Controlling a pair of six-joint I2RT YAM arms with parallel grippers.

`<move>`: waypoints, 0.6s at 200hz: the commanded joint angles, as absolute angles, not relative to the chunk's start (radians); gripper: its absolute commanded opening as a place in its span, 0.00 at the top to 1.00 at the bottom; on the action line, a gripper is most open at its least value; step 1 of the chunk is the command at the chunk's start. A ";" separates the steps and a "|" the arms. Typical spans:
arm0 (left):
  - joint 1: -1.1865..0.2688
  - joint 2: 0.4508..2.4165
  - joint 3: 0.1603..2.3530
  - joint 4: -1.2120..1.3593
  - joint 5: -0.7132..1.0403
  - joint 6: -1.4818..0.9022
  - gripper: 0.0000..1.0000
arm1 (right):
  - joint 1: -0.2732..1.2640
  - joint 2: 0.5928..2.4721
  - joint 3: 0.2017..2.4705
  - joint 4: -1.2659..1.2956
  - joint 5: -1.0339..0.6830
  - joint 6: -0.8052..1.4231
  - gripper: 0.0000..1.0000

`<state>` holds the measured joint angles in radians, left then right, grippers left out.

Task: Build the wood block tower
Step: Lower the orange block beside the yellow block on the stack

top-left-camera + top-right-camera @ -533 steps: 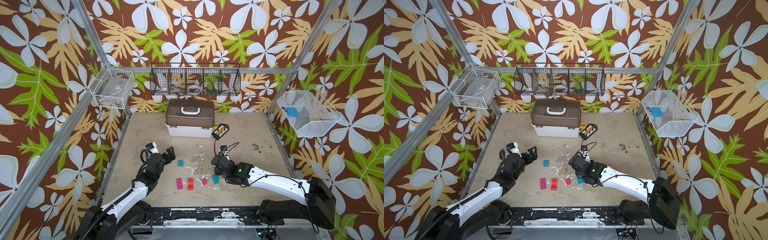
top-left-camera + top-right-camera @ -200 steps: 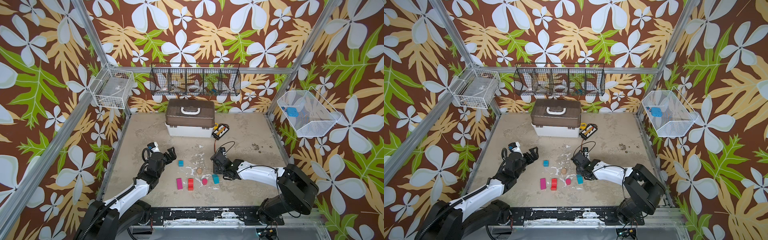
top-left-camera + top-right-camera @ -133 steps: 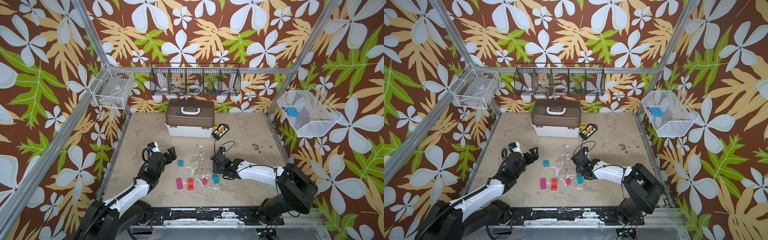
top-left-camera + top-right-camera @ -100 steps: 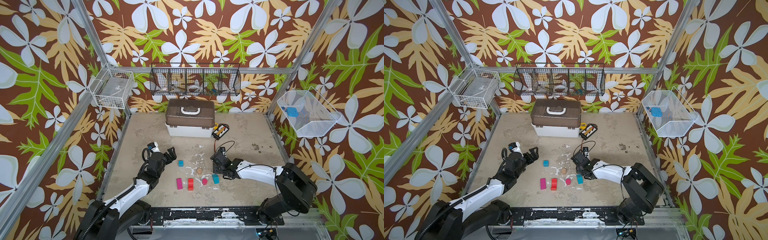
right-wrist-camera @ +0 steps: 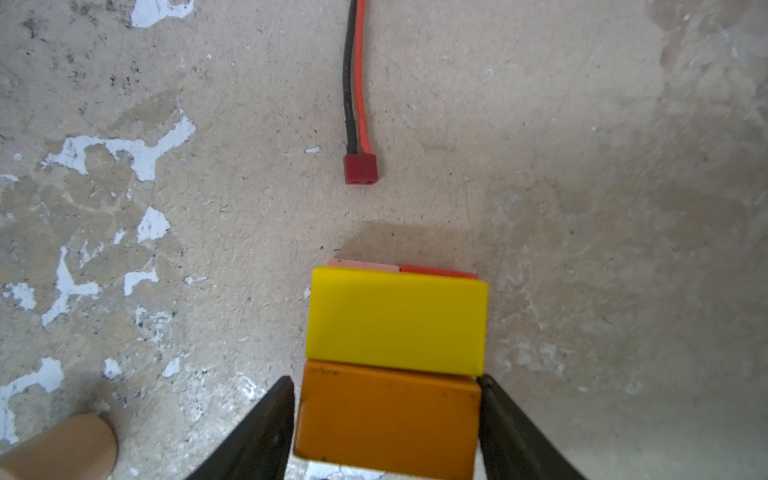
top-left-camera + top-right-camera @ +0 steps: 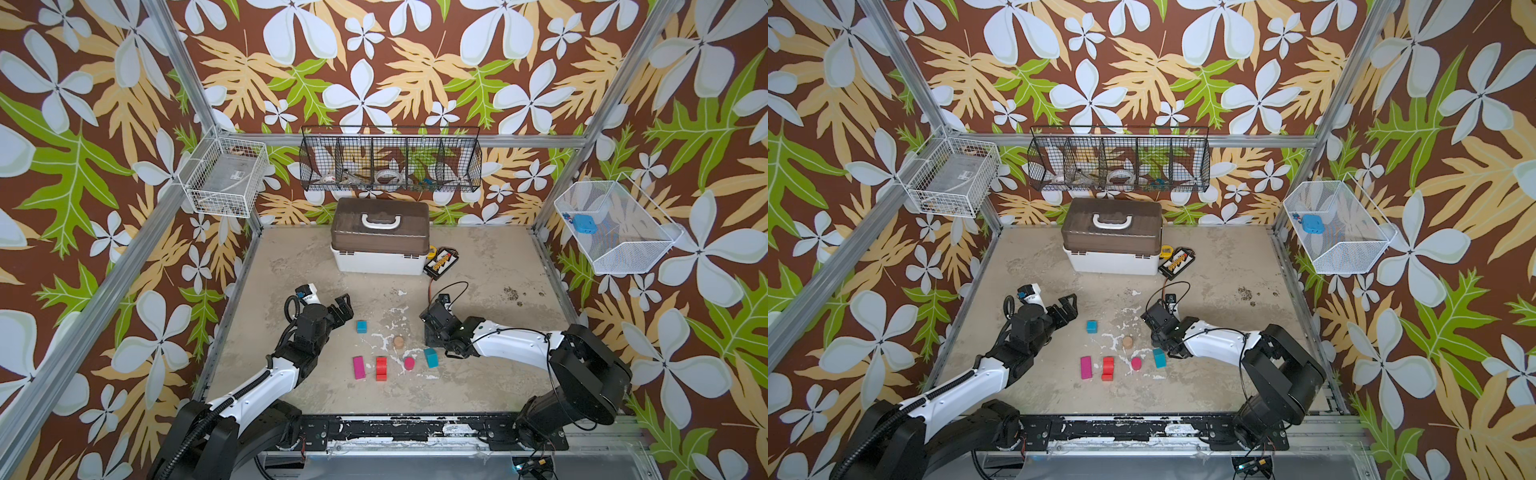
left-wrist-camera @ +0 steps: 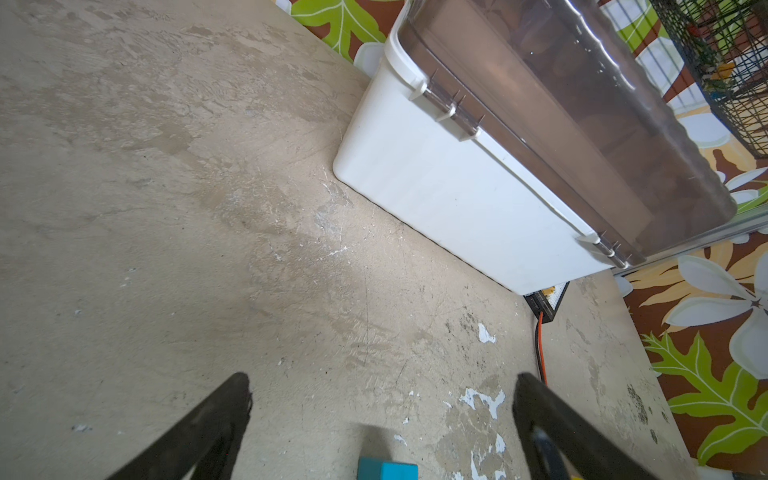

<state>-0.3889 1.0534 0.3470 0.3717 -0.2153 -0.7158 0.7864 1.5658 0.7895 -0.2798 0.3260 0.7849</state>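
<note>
The left gripper (image 6: 345, 309) is held wide open, the teal cube (image 6: 361, 326) lying just ahead. On the tower (image 5: 438, 272), the orange block (image 5: 386, 419), beside the yellow block (image 5: 397, 320), is straddled by the right gripper (image 5: 384, 384); whether clamped cannot be told.

In the right wrist view the orange rectangular wood block (image 5: 386, 419) runs off the picture's edge. The black fingers of the right end effector (image 5: 384, 377) on either side of it are cut off too. Whether they press the block or stand just clear cannot be told. The yellow rectangular wood block (image 5: 397, 320) hides all but thin strips of a pale pink block (image 5: 361, 264) and a red-orange block (image 5: 438, 271). The plain tan wood cylinder (image 5: 58, 446) is clipped at a corner.

In both top views that end effector covers these blocks.

In the left wrist view the teal wood cube (image 7: 388, 470) is cut by the edge. The fingers of the left end effector (image 7: 382, 378) are clipped too. The white plastic box (image 7: 457, 208) hides most of the flat black and yellow pack (image 7: 546, 299).

What lies in the black wire basket (image 6: 390, 162) is too small to tell.
</note>
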 commanded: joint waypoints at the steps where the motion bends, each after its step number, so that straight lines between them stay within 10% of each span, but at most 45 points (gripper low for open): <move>1: -0.388 1.056 0.353 0.382 -0.216 -0.721 0.01 | 0.788 1.567 0.796 -0.290 0.351 0.789 0.31; 120: -0.388 1.073 0.359 0.382 -0.206 -0.723 0.01 | 0.787 1.580 0.802 -0.290 0.353 0.789 0.33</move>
<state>-0.3889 1.0695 0.3492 0.3717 -0.2089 -0.7158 0.7864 1.5787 0.7959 -0.2817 0.3397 0.7849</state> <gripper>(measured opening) 0.991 0.673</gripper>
